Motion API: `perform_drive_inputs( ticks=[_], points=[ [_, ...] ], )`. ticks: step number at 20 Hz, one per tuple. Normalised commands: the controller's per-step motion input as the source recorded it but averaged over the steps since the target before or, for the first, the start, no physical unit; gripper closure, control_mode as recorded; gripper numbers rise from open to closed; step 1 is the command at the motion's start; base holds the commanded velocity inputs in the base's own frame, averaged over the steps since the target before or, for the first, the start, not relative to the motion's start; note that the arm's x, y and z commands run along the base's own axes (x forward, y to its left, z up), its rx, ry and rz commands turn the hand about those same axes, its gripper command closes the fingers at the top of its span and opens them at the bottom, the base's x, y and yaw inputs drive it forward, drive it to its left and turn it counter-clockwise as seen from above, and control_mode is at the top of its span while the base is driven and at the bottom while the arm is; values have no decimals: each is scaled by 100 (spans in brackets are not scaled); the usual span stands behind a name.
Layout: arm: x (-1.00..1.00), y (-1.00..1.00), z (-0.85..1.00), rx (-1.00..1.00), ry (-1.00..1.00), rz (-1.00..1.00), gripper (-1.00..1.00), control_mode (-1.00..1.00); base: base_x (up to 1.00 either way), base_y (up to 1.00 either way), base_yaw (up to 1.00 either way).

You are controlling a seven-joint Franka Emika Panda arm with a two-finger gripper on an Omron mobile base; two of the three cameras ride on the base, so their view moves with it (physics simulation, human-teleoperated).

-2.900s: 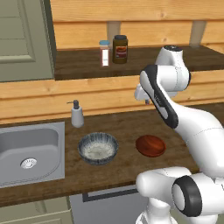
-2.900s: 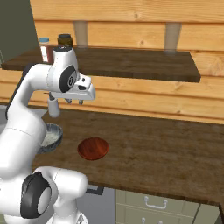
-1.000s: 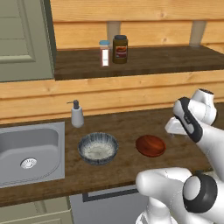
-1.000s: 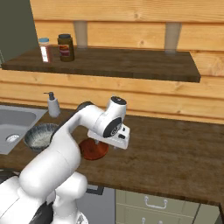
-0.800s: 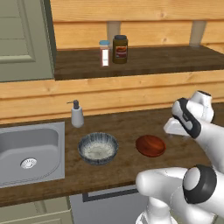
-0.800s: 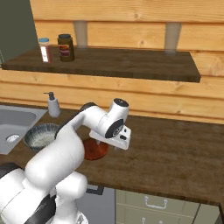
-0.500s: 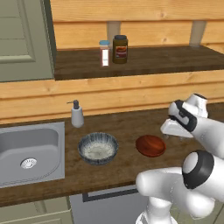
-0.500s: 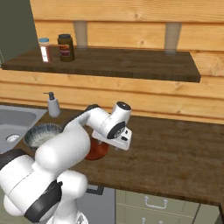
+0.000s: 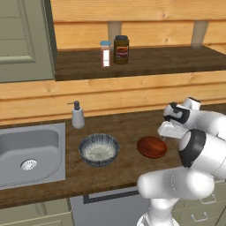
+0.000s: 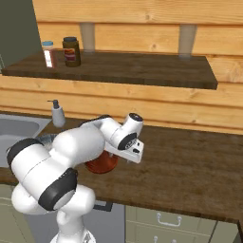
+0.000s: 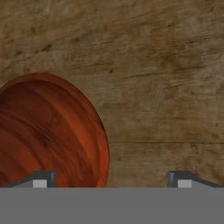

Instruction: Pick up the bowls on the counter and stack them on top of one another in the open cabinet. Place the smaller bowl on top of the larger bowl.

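While the two-finger gripper (image 11: pixel 112 181) is hanging low with its jaws spread wide, one fingertip (image 11: pixel 41 179) is sitting over the shallow glossy red-brown bowl's (image 9: pixel 152 146) rim. Bare dark wood-grain counter (image 10: pixel 199 166) is lying open beyond that rim, and the ribbed grey-blue bowl (image 9: pixel 99 149) is resting nearer the steel sink (image 9: pixel 26 152).

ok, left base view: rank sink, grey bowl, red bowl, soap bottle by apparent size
1. sink, cut off by the frame edge
2. grey bowl
3. red bowl, its right rim near the gripper
4. soap bottle, farther back, so its true size is less sure
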Motion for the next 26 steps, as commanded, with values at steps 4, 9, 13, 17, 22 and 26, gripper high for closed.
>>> perform_drive_inputs(
  ticks=[4, 9, 13, 17, 22, 26],
  points=[
    [1, 5, -31, 0, 0, 0, -100, -100, 0, 0, 0],
    [0, 20, -28, 0, 0, 0, -100, -100, 0, 0, 0],
    [0, 8, -25, 0, 0, 0, -100, -100, 0, 0, 0],
    [0, 10, -26, 0, 0, 0, -100, -100, 0, 0, 0],
    [0, 22, -20, 0, 0, 0, 100, -100, 0, 0, 0],
    [0, 14, -4, 0, 0, 0, 100, -100, 0, 0, 0]
  ],
)
